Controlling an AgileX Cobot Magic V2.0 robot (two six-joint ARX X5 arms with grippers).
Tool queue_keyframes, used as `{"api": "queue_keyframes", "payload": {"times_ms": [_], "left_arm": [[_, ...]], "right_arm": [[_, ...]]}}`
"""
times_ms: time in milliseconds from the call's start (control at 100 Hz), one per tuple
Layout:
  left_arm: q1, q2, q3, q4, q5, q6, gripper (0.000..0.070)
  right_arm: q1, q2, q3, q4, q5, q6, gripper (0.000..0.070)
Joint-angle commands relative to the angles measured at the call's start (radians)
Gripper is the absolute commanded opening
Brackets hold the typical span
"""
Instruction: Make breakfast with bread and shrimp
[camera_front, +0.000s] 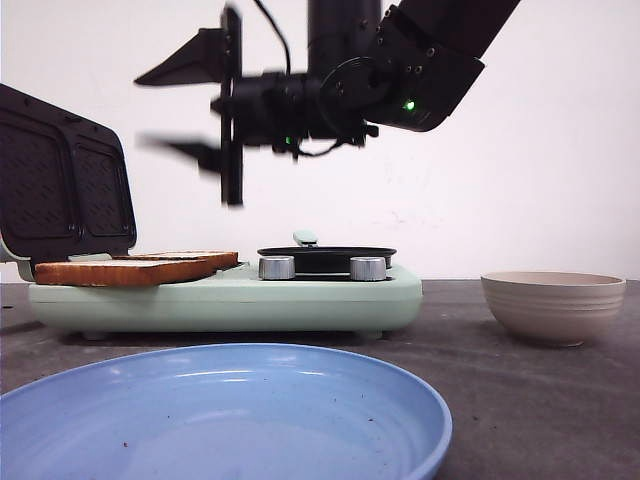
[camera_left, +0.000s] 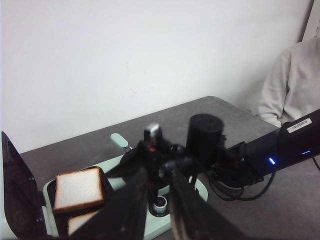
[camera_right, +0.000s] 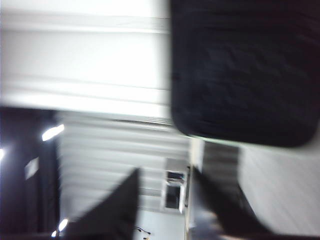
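Right end effector (camera_front: 170, 110) hangs high above the sandwich maker (camera_front: 225, 295) in my front view, turned sideways, fingers spread wide and empty. Both bread slices (camera_front: 135, 268) lie on the open maker's plate beside its raised lid (camera_front: 65, 185); a blue plate (camera_front: 220, 415) sits nearest me, a beige bowl (camera_front: 553, 305) to the right on the surface (camera_front: 500, 380). From the left wrist, the left end effector (camera_left: 155, 200) shows a narrow gap, holding nothing, to the right of the bread (camera_left: 78, 189). Right wrist view is blurred; I see parted fingers (camera_right: 120, 205), the dark raised lid and the room behind.
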Motion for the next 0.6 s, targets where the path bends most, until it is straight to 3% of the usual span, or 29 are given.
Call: {"api": "queue_keyframes", "payload": {"times_ms": [0, 80, 200, 310, 410, 490, 590], "left_arm": [[-0.007, 0.005, 0.011, 0.011, -0.006, 0.006, 0.0003], [-0.007, 0.007, 0.011, 0.011, -0.006, 0.006, 0.0003], [-0.007, 0.007, 0.011, 0.011, -0.006, 0.006, 0.0003], [-0.007, 0.007, 0.011, 0.011, -0.006, 0.006, 0.0003], [-0.007, 0.007, 0.011, 0.011, -0.007, 0.006, 0.0003], [-0.007, 0.007, 0.011, 0.011, -0.007, 0.006, 0.0003], [-0.007, 0.007, 0.011, 0.011, -0.035, 0.007, 0.0003]], "right_arm": [[-0.01, -0.016, 0.008, 0.177, 0.024, -0.019, 0.0], [-0.028, -0.047, 0.008, 0.247, 0.049, -0.05, 0.0], [-0.066, -0.107, 0.008, 0.187, 0.027, -0.138, 0.0], [-0.098, -0.187, 0.008, -0.021, 0.006, -0.293, 0.0], [-0.122, -0.298, 0.008, -0.357, 0.033, -0.571, 0.0], [-0.133, -0.414, 0.008, -0.718, 0.182, -0.878, 0.0], [-0.134, -0.552, 0.008, -1.094, 0.503, -1.218, 0.0]]}}
